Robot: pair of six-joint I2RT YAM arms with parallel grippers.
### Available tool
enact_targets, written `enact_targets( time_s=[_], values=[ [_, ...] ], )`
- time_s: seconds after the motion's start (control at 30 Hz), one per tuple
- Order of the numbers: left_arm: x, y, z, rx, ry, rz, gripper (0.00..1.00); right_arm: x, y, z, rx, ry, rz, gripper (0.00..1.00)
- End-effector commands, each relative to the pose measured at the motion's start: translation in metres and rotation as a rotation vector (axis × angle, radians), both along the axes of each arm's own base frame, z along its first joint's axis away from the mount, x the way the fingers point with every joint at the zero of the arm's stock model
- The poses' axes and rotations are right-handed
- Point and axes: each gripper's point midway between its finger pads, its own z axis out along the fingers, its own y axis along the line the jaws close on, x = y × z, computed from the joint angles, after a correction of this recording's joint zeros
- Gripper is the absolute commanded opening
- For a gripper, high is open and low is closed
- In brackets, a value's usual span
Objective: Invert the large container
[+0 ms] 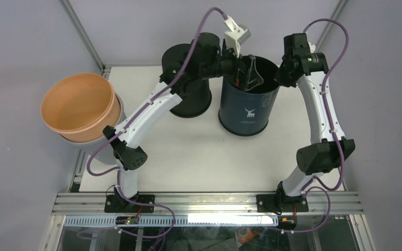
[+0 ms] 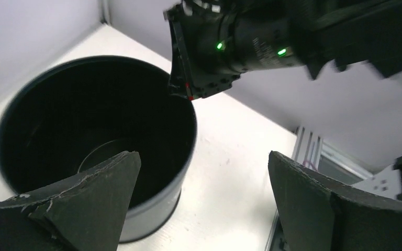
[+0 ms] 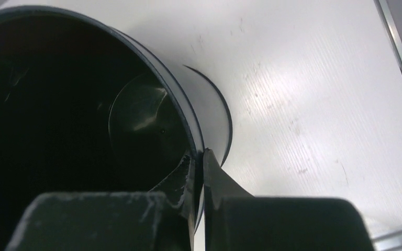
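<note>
The large dark-blue cylindrical container with a white deer mark is standing upright, mouth up, on the white desk, in the upper middle of the top view. My right claw is pinching its rim, one finger inside the wall and one outside. My left claw is hanging spread wide over the open mouth. A black cylindrical pot is sitting just left of the container, and an orange plastic bowl is resting at the frame's left.
</note>
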Motion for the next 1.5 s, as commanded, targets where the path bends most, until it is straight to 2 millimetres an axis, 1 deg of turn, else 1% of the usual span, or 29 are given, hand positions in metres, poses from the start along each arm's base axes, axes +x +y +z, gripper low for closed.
enact_targets(
  time_s=[0.0, 0.03, 0.07, 0.1, 0.17, 0.23, 0.3, 0.37, 0.43, 0.5, 0.53, 0.6, 0.67, 0.7, 0.73, 0.8, 0.87, 0.9, 1.0, 1.07, 1.13, 1.17, 1.2, 1.23, 1.27, 1.33, 1.37, 1.43, 1.47],
  values=[
    [-0.003, -0.013, -0.023, 0.072, -0.05, -0.032, 0.99, -0.007, 0.011, 0.053, 0.12, -0.23, -0.031, 0.0],
    [-0.003, -0.014, -0.029, 0.088, -0.055, -0.027, 0.99, -0.011, 0.012, 0.051, 0.126, -0.226, -0.026, 0.0],
    [-0.003, -0.015, -0.035, 0.106, -0.063, -0.024, 0.99, -0.016, 0.013, 0.048, 0.132, -0.222, -0.022, 0.06],
    [-0.005, -0.017, -0.038, 0.12, -0.076, -0.024, 0.99, -0.019, 0.014, 0.046, 0.141, -0.221, -0.015, 0.18],
    [-0.007, -0.02, -0.044, 0.138, -0.093, -0.02, 0.99, -0.024, 0.02, 0.045, 0.168, -0.241, 0.017, 0.51],
    [-0.01, -0.024, -0.047, 0.151, -0.109, -0.016, 0.99, -0.029, 0.023, 0.042, 0.182, -0.241, 0.028, 0.69],
    [-0.015, -0.028, -0.051, 0.167, -0.125, -0.024, 0.99, -0.035, 0.021, 0.042, 0.177, -0.24, 0.023, 0.76],
    [-0.023, -0.032, -0.056, 0.187, -0.139, -0.038, 0.99, -0.042, 0.014, 0.05, 0.159, -0.257, 0.007, 0.83],
    [-0.034, -0.035, -0.061, 0.209, -0.15, -0.052, 0.99, -0.049, -0.001, 0.062, 0.126, -0.279, -0.021, 0.86],
    [-0.046, -0.038, -0.068, 0.237, -0.134, -0.053, 0.99, -0.058, -0.025, 0.079, 0.085, -0.306, -0.069, 0.88],
    [-0.052, -0.039, -0.068, 0.246, -0.125, -0.045, 0.99, -0.063, -0.038, 0.091, 0.067, -0.332, -0.092, 0.91],
    [-0.069, -0.046, -0.079, 0.286, -0.1, -0.055, 0.99, -0.071, -0.06, 0.107, 0.043, -0.362, -0.136, 0.93],
    [-0.078, -0.051, -0.091, 0.32, -0.082, -0.057, 0.99, -0.078, -0.08, 0.115, 0.024, -0.378, -0.183, 0.93],
    [-0.083, -0.055, -0.098, 0.34, -0.069, -0.062, 0.99, -0.081, -0.086, 0.117, 0.021, -0.385, -0.197, 0.94],
    [-0.082, -0.057, -0.107, 0.361, -0.059, -0.047, 0.99, -0.084, -0.091, 0.118, 0.021, -0.39, -0.211, 0.94],
    [-0.077, -0.06, -0.125, 0.409, -0.05, -0.015, 0.99, -0.085, -0.09, 0.117, 0.036, -0.397, -0.195, 0.94],
    [-0.069, -0.06, -0.139, 0.445, -0.054, 0.024, 0.99, -0.085, -0.086, 0.112, 0.056, -0.391, -0.178, 0.94],
    [-0.065, -0.06, -0.143, 0.459, -0.061, 0.037, 0.97, -0.085, -0.085, 0.109, 0.064, -0.387, -0.172, 0.94],
    [-0.057, -0.059, -0.151, 0.487, -0.079, 0.075, 0.77, -0.088, -0.081, 0.104, 0.076, -0.384, -0.163, 0.94],
    [-0.053, -0.058, -0.153, 0.5, -0.087, 0.093, 0.58, -0.091, -0.08, 0.102, 0.079, -0.384, -0.151, 0.94],
    [-0.051, -0.058, -0.159, 0.515, -0.091, 0.099, 0.47, -0.093, -0.078, 0.103, 0.084, -0.383, -0.145, 0.94],
    [-0.05, -0.058, -0.162, 0.522, -0.092, 0.1, 0.39, -0.094, -0.077, 0.103, 0.084, -0.383, -0.141, 0.94],
    [-0.049, -0.058, -0.164, 0.528, -0.091, 0.104, 0.29, -0.095, -0.077, 0.103, 0.085, -0.382, -0.142, 0.94],
    [-0.048, -0.059, -0.164, 0.528, -0.092, 0.105, 0.17, -0.096, -0.077, 0.104, 0.087, -0.386, -0.141, 0.94],
    [-0.048, -0.059, -0.165, 0.531, -0.096, 0.105, 0.01, -0.097, -0.077, 0.105, 0.088, -0.388, -0.143, 0.94],
    [-0.047, -0.058, -0.161, 0.529, -0.111, 0.104, 0.0, -0.097, -0.075, 0.108, 0.094, -0.396, -0.135, 0.94],
    [-0.047, -0.057, -0.154, 0.52, -0.121, 0.104, 0.0, -0.097, -0.072, 0.11, 0.104, -0.4, -0.125, 0.94],
    [-0.047, -0.057, -0.134, 0.462, -0.117, 0.081, 0.0, -0.096, -0.069, 0.114, 0.118, -0.402, -0.113, 0.94],
    [-0.047, -0.056, -0.117, 0.408, -0.103, 0.065, 0.0, -0.095, -0.069, 0.115, 0.121, -0.405, -0.112, 0.94]
  ],
)
